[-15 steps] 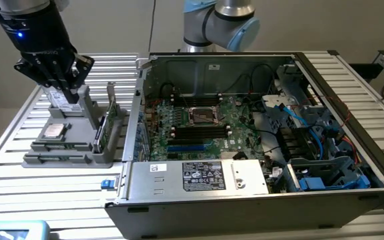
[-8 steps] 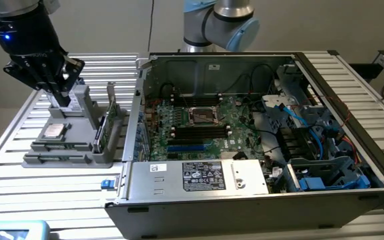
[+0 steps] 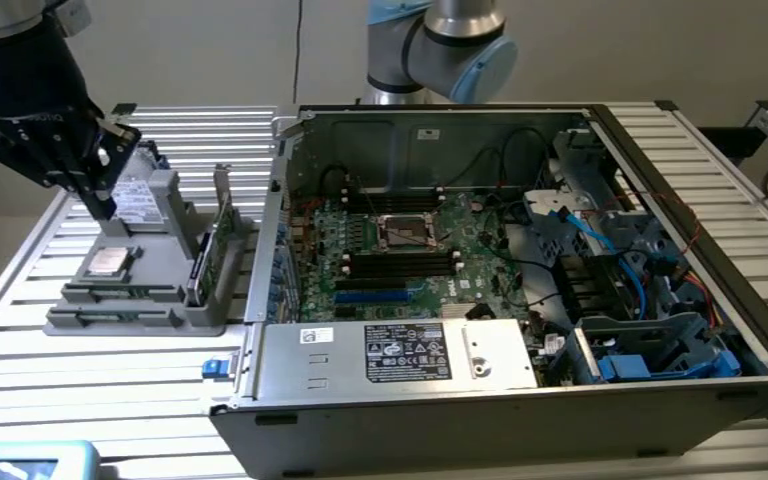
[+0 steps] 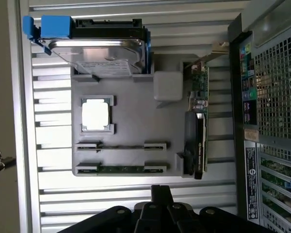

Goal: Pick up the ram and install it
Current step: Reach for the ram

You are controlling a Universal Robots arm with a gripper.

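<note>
The slatted worktop [image 3: 37,380] carries an open computer case [image 3: 518,400] and, at the exterior view's left, a grey tray [image 4: 136,116]. Above it hangs the claw [image 3: 101,208] (shut, gripping nothing) — the ram [image 4: 121,169] lies in the tray's near-edge slot.

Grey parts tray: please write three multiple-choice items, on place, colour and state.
1. In the exterior view, the grey plastic parts tray lies: A) left of the open dark computer case; B) inside it; C) right of it.
2. The plastic carrier on the silver hard drive is: A) red; B) blue; C) yellow.
3. The thin green ram stick is: A) in the tool; B) inside the case; C) in a tray slot.
A: tray at case's left. B: its plastic is blue. C: stick lies there; shut tool empty.
</note>
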